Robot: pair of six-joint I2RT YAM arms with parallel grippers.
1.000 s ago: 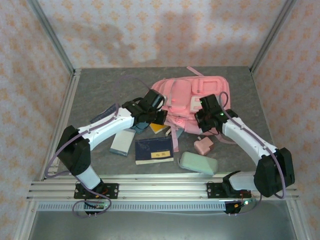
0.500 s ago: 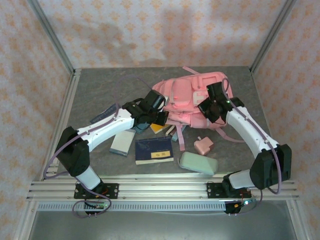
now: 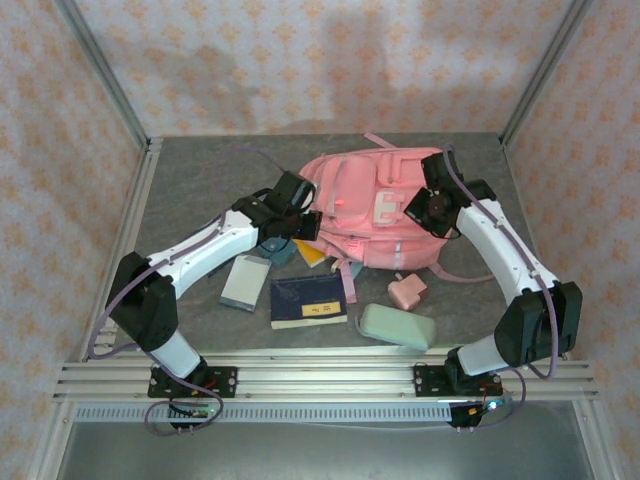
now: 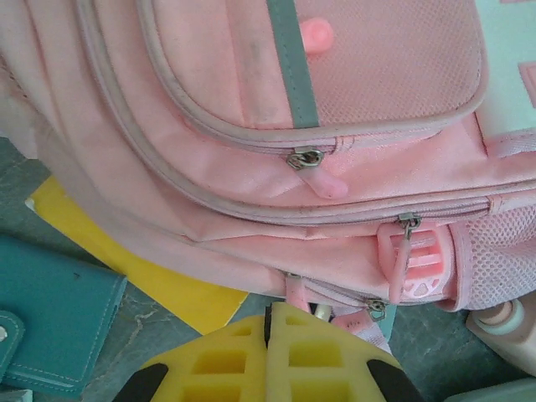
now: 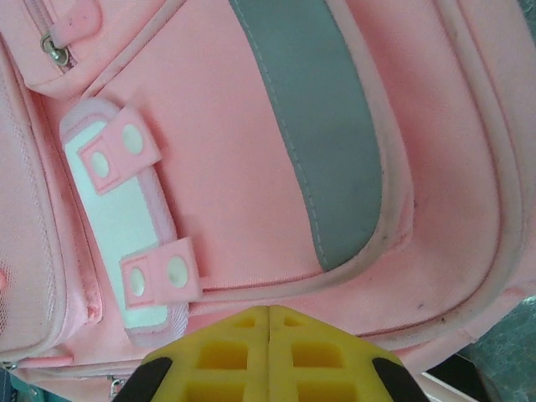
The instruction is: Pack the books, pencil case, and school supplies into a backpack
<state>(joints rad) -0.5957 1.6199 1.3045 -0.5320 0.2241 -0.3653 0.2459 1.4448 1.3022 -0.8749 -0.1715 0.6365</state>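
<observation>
On the counter's (image 3: 200,180) far half, the backpack (image 3: 365,200) is flanked by the left gripper (image 3: 302,222) and right gripper (image 3: 422,206), both closed and empty.

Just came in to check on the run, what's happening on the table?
Both arms are at the pink backpack, lying front-up mid-table. The left arm's fingers are shut at its near-left edge, the right arm's fingers shut against its right side; neither pinches fabric. The navy book, pencil case, pink gadget and pale book lie unpacked in front; the yellow book pokes out from under the backpack.
</observation>
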